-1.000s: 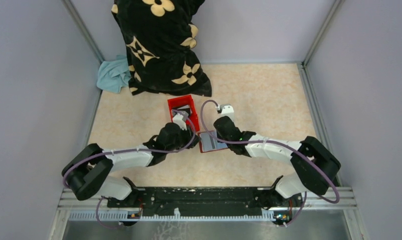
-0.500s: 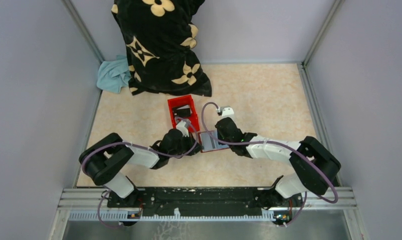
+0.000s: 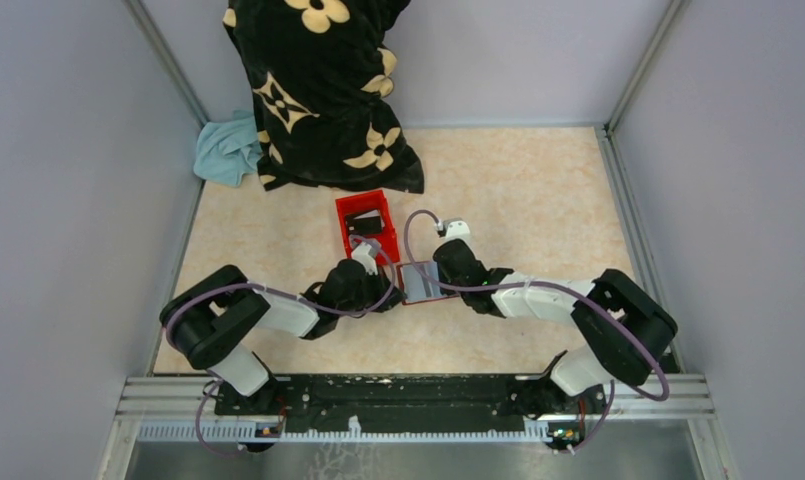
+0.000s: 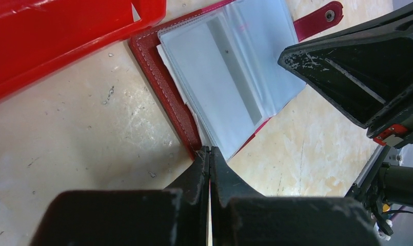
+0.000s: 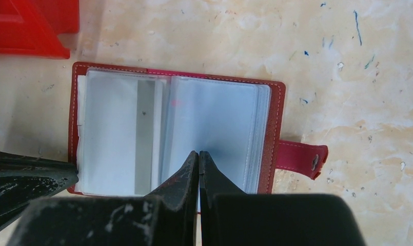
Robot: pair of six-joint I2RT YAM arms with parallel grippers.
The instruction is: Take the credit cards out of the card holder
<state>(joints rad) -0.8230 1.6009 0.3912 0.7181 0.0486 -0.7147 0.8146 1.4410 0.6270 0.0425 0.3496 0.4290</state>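
Card holder open on the table, both grippers closed at it.

I count one card holder (image 5: 273, 128), spread flat on the table (image 5: 219, 36) just beside one red plastic box (image 4: 65, 36). One striped credit card (image 5: 117, 133) shows in the sleeve nearer the box; more I cannot count. My left gripper (image 4: 210, 149) is pinched fully together at the holder's corner, and I cannot tell if it nips a card edge. My right gripper (image 5: 199, 152), closed and empty, seems to pin the middle sleeves. The cards look thin, light, stiff and slick in floppy sleeves, so I'd grip an exposed edge.

Dark red card holder (image 5: 277, 123), pale stitching; bright red box (image 3: 342, 226); black fabric (image 3: 318, 90), cream flowers; teal cloth (image 3: 226, 150)
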